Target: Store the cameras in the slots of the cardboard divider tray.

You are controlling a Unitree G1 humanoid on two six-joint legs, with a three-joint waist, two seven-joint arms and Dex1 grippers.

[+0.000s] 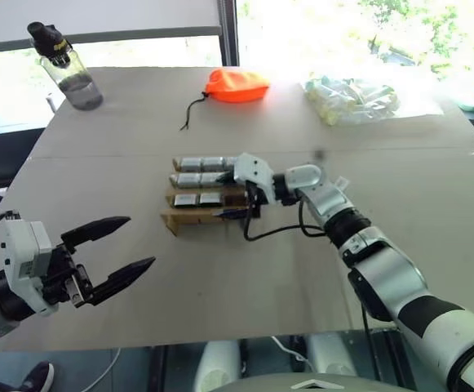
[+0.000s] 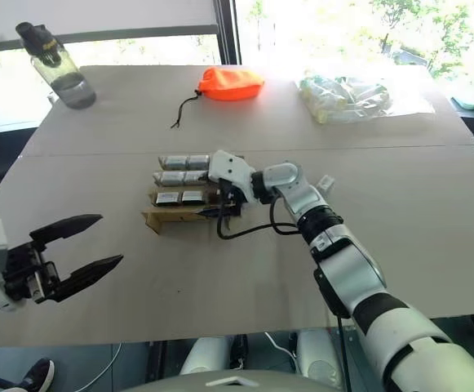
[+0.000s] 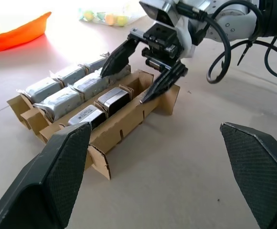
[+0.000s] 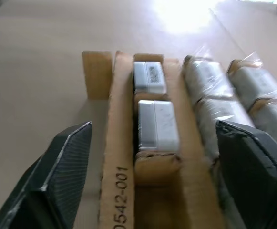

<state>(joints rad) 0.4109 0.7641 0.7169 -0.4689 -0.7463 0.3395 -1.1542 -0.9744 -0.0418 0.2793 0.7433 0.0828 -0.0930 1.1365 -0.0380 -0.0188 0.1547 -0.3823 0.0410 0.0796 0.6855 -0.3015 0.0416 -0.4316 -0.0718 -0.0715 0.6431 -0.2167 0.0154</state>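
Head pair high above table (image 1: 220,278); wrist views near tray (image 3: 128,129).

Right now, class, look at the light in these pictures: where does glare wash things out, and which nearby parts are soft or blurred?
In the left eye view, window glare bleaches the clear plastic bag and the table's far edge. In the left wrist view, the orange pouch sits against a blown-out background. In the right wrist view, glare whitens the tabletop beyond the cardboard divider tray, and the near fingers look soft.

I read one legible marking: "0542-001", printed in dark digits along the near wall of the cardboard divider tray (image 4: 119,191). Any preceding characters are cut off. I can read nothing on the other items.
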